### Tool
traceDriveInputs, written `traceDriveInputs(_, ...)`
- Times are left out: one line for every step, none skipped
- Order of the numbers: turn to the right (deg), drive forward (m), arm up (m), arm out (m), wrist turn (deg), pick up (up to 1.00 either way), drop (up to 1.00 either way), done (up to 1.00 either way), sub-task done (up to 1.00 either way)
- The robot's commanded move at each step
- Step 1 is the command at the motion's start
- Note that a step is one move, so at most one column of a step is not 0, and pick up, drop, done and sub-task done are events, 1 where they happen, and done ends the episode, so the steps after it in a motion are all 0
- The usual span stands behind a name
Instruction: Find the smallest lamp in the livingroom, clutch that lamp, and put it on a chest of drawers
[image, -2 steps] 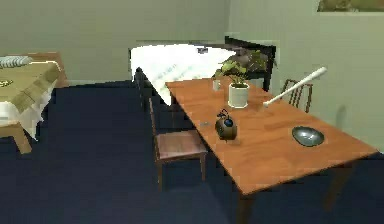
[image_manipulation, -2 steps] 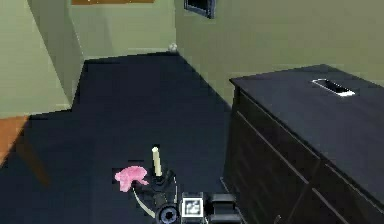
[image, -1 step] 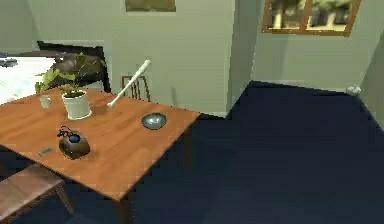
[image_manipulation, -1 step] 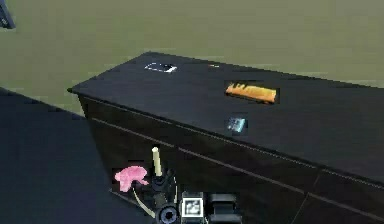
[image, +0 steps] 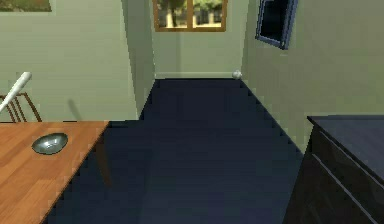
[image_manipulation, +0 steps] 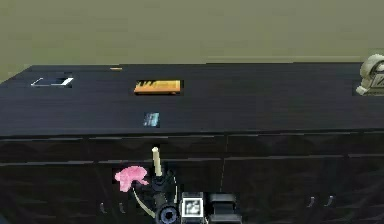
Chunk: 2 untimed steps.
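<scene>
Gripper w/ pink thing aloft in hold (finger gap unclear), by dark drawers

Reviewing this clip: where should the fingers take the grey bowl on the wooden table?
Probably by its rim, coming down from above: the bowl sits mouth-up, low and wide on the wooden table, so its sloped sides offer little hold.

A home interior: wooden dining table with bowl, window, dark chest of drawers.
</scene>
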Motion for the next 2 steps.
traceDriveInputs(0.0,0.0,0.16,0.0,0.0,0.0,0.0,0.0,0.0)
traceDriveInputs(0.0,0.0,0.0,0.42,0.0,0.0,0.0,0.0,0.0)
